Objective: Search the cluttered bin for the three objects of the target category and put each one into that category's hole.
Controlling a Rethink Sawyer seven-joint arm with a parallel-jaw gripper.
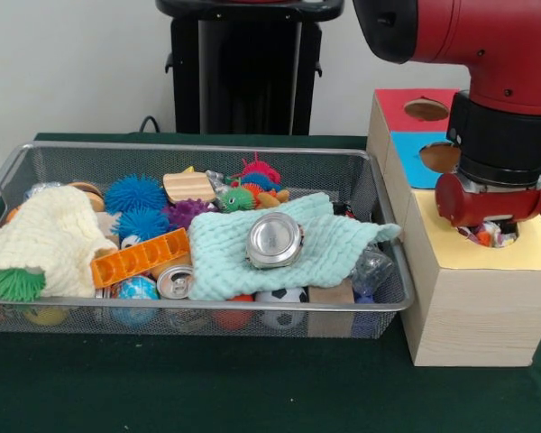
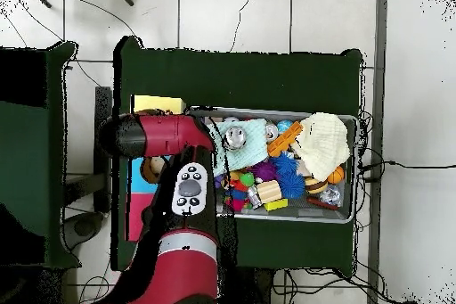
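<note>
1. one wire mesh bin [image 1: 389, 271] is seen on the green table [image 1: 207, 388], filled with clutter; in the overhead view the bin [image 2: 352, 168] lies to the right of the arm.
2. within the bin, a mint cloth [image 1: 334, 239] is spread near the middle, with a round silver tin [image 1: 275, 240] resting on top of it.
3. a cream knitted cloth [image 1: 45, 239] is heaped at the left end, partly covering a green spiky ball [image 1: 18, 284].
4. an orange slotted piece [image 1: 140, 257] and a drinks can [image 1: 174, 281] lie in front, beside a globe ball [image 1: 137, 289]; two blue spiky balls [image 1: 135, 192] and a purple toy sit behind.
5. a soccer ball [image 1: 279, 296] and a brown block [image 1: 329, 293] are partly buried under the mint cloth's front edge.
6. a wood-grain box [image 1: 473, 316] stands just beside the bin's right end, its top in red, blue and pale yellow sections.
7. the hole [image 1: 509, 236] in the yellow section is largely blocked by the red wrist; the gripper [image 1: 489, 234] is positioned at its mouth.
8. small multicoloured material is visible under the wrist, but the fingers are hidden, so their state cannot be told.
9. in the overhead view the arm [image 2: 183, 193] covers most of the box.
</note>
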